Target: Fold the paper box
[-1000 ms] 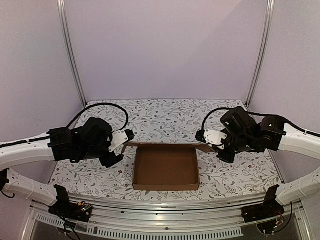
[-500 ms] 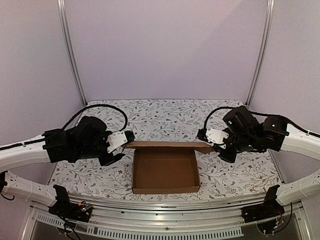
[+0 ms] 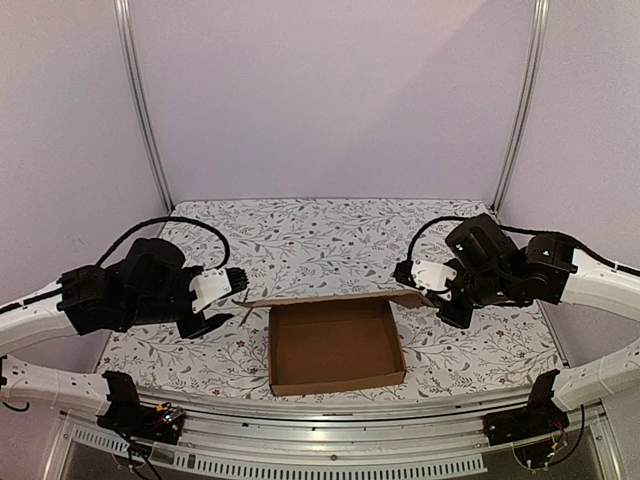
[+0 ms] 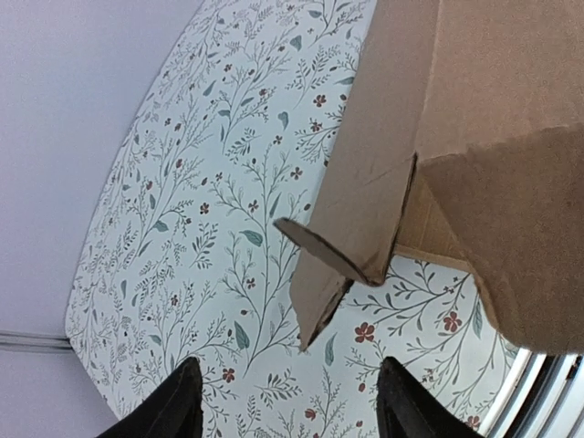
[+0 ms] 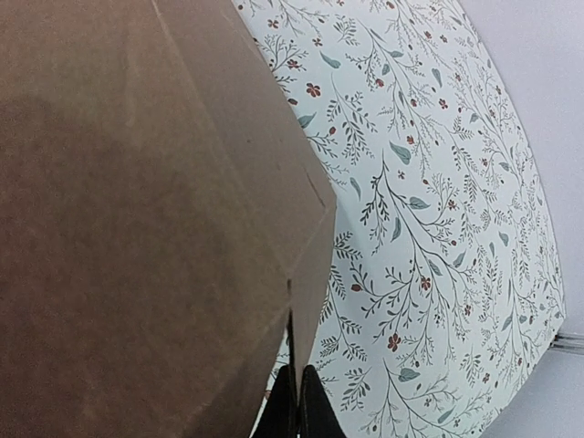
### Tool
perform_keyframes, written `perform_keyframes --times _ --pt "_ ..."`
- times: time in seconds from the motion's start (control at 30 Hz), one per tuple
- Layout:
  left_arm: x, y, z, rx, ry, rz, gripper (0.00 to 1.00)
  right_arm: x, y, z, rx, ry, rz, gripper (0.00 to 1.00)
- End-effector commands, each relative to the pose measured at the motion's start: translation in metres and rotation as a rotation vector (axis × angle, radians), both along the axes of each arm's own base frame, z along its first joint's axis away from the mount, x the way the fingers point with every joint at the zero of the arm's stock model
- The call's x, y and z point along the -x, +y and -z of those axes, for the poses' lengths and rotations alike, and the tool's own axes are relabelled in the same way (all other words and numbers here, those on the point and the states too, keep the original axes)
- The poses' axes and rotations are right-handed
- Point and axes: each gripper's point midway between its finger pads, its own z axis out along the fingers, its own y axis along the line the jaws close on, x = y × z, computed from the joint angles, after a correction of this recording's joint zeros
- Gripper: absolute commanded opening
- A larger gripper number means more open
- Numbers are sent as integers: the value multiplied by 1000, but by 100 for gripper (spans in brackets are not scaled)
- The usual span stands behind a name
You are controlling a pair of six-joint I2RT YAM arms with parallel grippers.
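Note:
The paper box [image 3: 335, 345] is a shallow brown cardboard tray in the middle of the table, with its long back flap [image 3: 330, 297] leaning low over the rear wall. My left gripper [image 3: 238, 285] is open just left of that flap's left end and touches nothing. In the left wrist view the pointed flap tip [image 4: 324, 306] hangs ahead of the open left gripper [image 4: 287, 365], apart from both fingers. My right gripper [image 3: 408, 280] is shut on the flap's right end. The right wrist view shows the right gripper [image 5: 297, 383] pinching the thin cardboard edge of the paper box [image 5: 137, 228].
The table carries a floral cloth [image 3: 330, 235]. Lilac walls and two aluminium posts [image 3: 145, 110] close in the back and sides. A metal rail [image 3: 320, 415] runs along the near edge, in front of the box.
My left arm has drawn back to the left, away from the flap's left corner. The back flap has sunk lower. The right gripper has kept its hold.

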Motion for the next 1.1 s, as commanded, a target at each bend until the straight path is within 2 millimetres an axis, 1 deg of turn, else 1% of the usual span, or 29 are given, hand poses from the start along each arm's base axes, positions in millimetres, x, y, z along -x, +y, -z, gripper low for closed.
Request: perform_keyframes --times 0.0,0.17,0.3,0.4,0.53,0.6,0.73,0.97,1.0,1.07 --pt "4 5 10 -43 11 34 63 5 1 2 -12 24 -12 0" --pt "6 -6 15 -40 39 89 60 6 2 2 -15 27 -20 0" --pt "6 -13 10 -10 43 110 58 7 3 1 -20 30 -25 0" --pt "3 -18 6 4 34 115 54 6 5 1 -23 30 -27 0" --pt "1 -23 8 9 42 123 47 7 5 2 -25 33 -26 0" --pt "0 -24 12 6 53 123 41 7 6 2 -31 34 -26 0" --pt "-4 -23 15 12 51 106 25 7 7 2 -40 36 -27 0" --pt "-9 -22 6 46 35 68 2 7 11 -1 -75 46 -14 0" --pt "-9 -22 6 54 38 59 0 7 13 -3 -87 50 -13 0" --pt "-11 -25 1 87 47 33 0 8 17 -4 -119 68 -2 0"
